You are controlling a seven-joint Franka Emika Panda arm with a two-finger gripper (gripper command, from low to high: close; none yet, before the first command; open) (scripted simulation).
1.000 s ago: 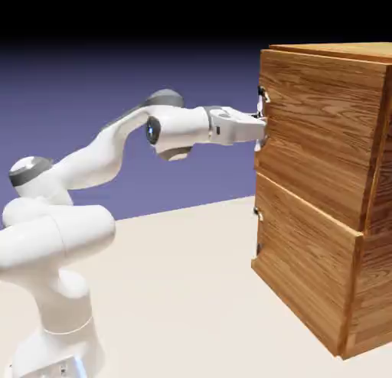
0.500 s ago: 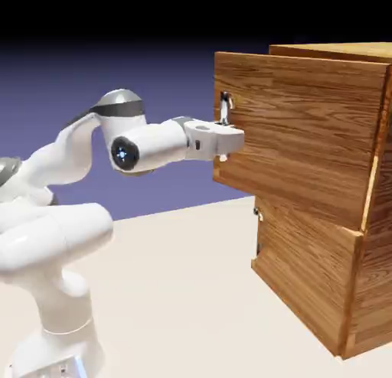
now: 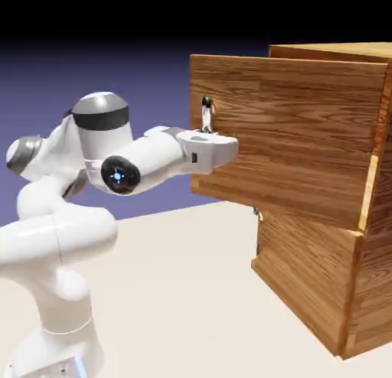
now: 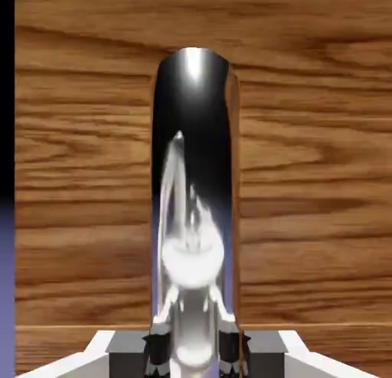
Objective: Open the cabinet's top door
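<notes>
Across the lower left of the exterior view, nearest the camera, the white arm [image 3: 69, 300] rises from its base, bends in the upper left of the frame, and reaches toward the exterior view's right. At its end, just above the middle of the frame, the gripper [image 4: 193, 353] is closed on the silver bar handle [image 3: 207, 115]: in the hand view, one grey fingertip [image 4: 262, 353] sits on each side of the bar at the bottom edge, with the shiny bar held between them and running up the middle. How wide the gap is beyond the bar's own thickness, I cannot tell.

Behind the handle, the top door [image 3: 295, 139] stands swung out and open, filling the upper right from just left of centre to the hinge side near the right edge. Its free edge juts out to the exterior view's left, past the lower panel [image 3: 306, 273], which lies flat against the cabinet [image 3: 375, 292] at the lower right. Pale table [image 3: 176, 292] spreads between arm and cabinet, and beyond it hangs the blue-violet backdrop [image 3: 161, 82], darkening to black at the top.
</notes>
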